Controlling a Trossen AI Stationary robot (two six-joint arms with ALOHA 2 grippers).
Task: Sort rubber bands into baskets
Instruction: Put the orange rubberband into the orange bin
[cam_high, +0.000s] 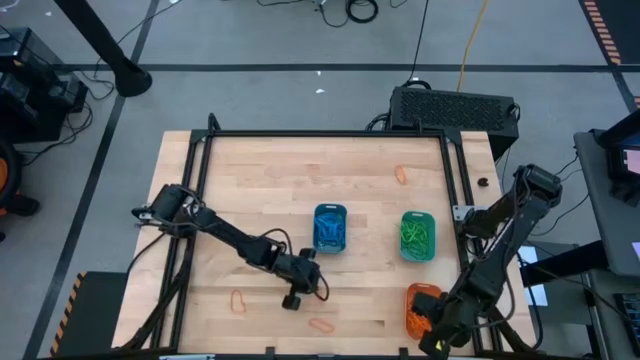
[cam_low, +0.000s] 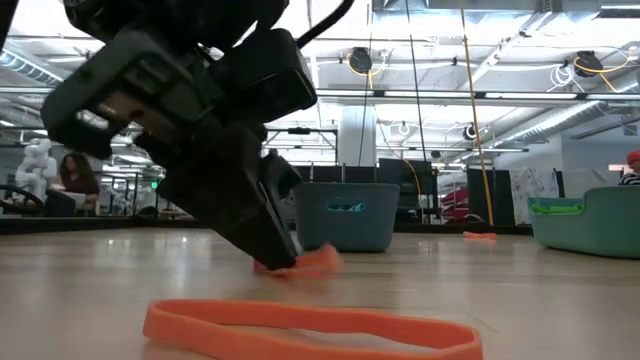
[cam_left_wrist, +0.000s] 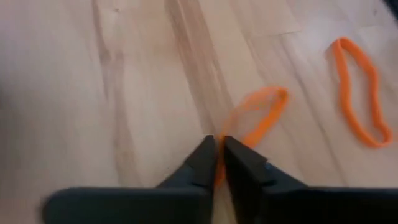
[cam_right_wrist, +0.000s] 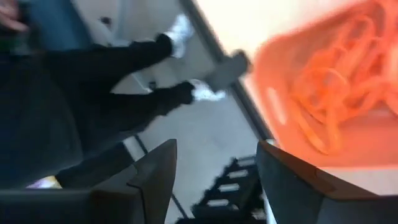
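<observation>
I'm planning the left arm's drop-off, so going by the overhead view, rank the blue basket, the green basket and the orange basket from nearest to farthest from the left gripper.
From the left gripper, low on the table near its middle:
1. Blue basket, just above and slightly right of it.
2. Orange basket, off to the right by the table's lower right corner.
3. Green basket, up and to the right.
The last two are fairly close; orange looks slightly nearer.

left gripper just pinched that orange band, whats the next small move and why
Probably lift it straight up. The left gripper is shut on an orange rubber band still lying on the table; it should clear the wood before travelling to the orange basket, where the right gripper is open.
</observation>
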